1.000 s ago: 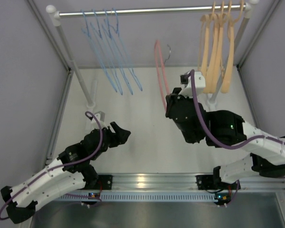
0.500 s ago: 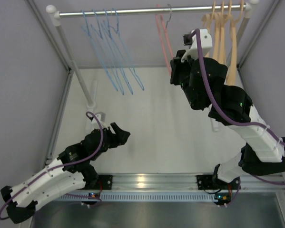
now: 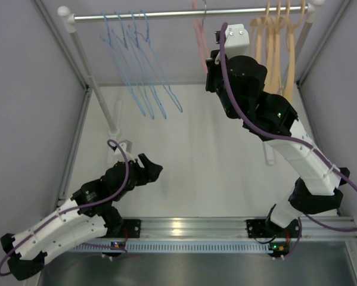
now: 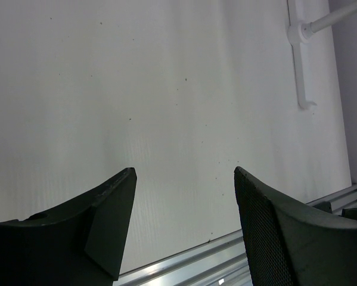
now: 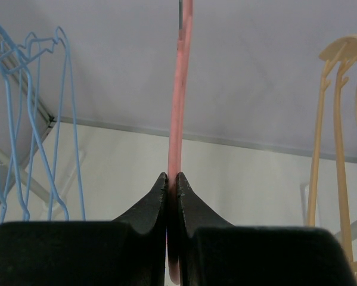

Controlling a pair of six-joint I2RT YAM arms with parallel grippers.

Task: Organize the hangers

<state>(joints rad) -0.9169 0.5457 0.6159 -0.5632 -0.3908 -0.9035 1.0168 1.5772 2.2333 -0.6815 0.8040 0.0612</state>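
Wire hangers (image 3: 133, 42), thin and light-blue, hang on the long silver rail (image 3: 166, 13); below, the left gripper (image 3: 151, 169) gapes empty over the white tabletop (image 3: 184, 155). The right gripper (image 5: 171, 180) clamps the pink-red hanger (image 5: 179, 107) up near thick peach-orange hangers (image 3: 276, 47); seat its hook fully over the rail before releasing. No writing is legible.

Blue hangers: we count four thin light-blue wire ones (image 3: 148, 89), hooked on the left part of the rail (image 3: 172, 12), bunched close with their bodies slanting down.
Peach hangers: we see several thicker ones (image 3: 272, 53), hanging together at the rail's right end.
Pink hanger: one (image 3: 199, 36), upright and edge-on between the two groups. Its lower part is pinched in the right gripper (image 5: 171, 179). Its metal hook is up at the rail, but we cannot tell whether it rests there.
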